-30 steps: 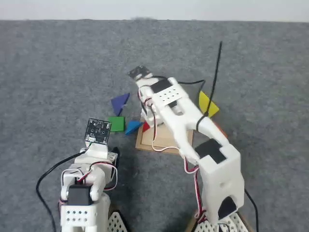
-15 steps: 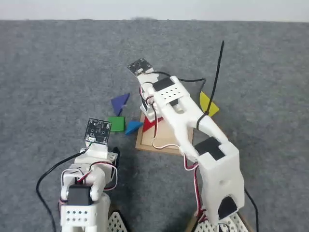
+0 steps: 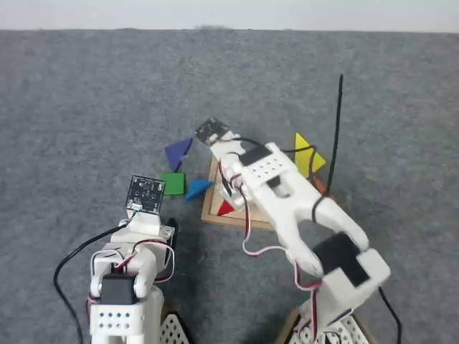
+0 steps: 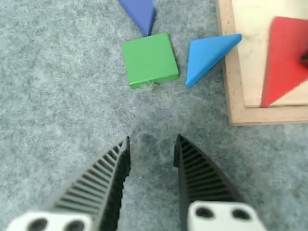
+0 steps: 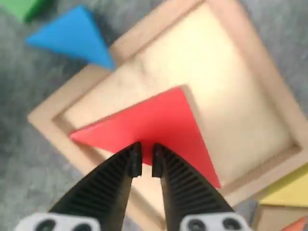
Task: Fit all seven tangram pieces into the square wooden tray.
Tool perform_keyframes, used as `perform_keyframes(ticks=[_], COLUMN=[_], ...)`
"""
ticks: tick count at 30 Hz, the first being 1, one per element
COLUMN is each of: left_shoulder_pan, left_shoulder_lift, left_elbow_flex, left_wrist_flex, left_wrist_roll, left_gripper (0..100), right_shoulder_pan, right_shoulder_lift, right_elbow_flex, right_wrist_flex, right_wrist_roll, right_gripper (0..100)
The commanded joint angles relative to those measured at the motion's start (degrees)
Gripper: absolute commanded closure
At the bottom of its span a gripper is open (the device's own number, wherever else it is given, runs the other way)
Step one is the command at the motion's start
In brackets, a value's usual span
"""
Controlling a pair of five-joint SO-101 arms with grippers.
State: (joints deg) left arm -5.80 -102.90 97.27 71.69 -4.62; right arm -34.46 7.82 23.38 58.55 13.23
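One red triangle (image 3: 226, 208) in tray (image 3: 208, 215)

1. Grey carpet (image 3: 86, 93) covers the table before me.
2. The wooden tray (image 3: 209, 208) rests on it.
3. Beside the tray lie a green square (image 3: 172, 183), a light blue triangle (image 3: 195, 189) and a dark blue triangle (image 3: 178, 151).
4. A yellow triangle (image 3: 307, 154) lies across from them.

From where I stand, the white right arm (image 3: 287, 201) lies across the square wooden tray (image 3: 208, 209). Only one corner of its rim shows, and just a tip of the flat red triangle (image 3: 225, 208). An orange sliver (image 3: 322, 188) beside the arm is too small to tell its shape. In the left wrist view the dark blue triangle (image 4: 139, 12) runs off the edge. In the right wrist view the green piece (image 5: 19, 6) and the yellow piece (image 5: 291, 190) do too.
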Motion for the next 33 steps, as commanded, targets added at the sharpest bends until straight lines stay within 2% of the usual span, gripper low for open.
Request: perform_keyframes(ticks=[1,5,8,12,17,20,28,33], left_shoulder_pan=[-0.09,-0.09,-0.09,-0.09,-0.09,-0.09,-0.09,-0.09], left_shoulder_lift=[-0.97,-0.97,-0.97,-0.97,-0.97,-0.97,-0.97,-0.97], left_elbow_flex=[-0.92,-0.92,-0.92,-0.92,-0.92,-0.92,-0.92,-0.92], left_wrist_flex=[0.26,0.26,0.26,0.26,0.26,0.26,0.26,0.26], left_wrist_roll=[-0.18,-0.18,-0.18,-0.18,-0.18,-0.18,-0.18,-0.18], left_gripper=[85,85,85,85,85,85,85,85], right_shoulder_pan=[-1.19,-0.4,3.82,9.89,10.59,9.54,3.38,7.08], right_shoulder_lift=[-6.02,-11.56,-12.26,-4.97,8.4,10.07,-5.05,-14.64], right_elbow_flex=[3.25,2.81,-0.44,-5.45,-11.6,-11.34,4.4,6.33], right_wrist_flex=[-0.22,-0.66,-0.57,-0.66,0.13,2.68,-1.71,1.8], right_wrist_roll=[0.97,-0.97,-4.04,-4.13,-4.13,-4.13,-3.43,-4.57], right_gripper=[94.6,94.4,94.4,94.4,94.7,94.7,94.6,93.8])
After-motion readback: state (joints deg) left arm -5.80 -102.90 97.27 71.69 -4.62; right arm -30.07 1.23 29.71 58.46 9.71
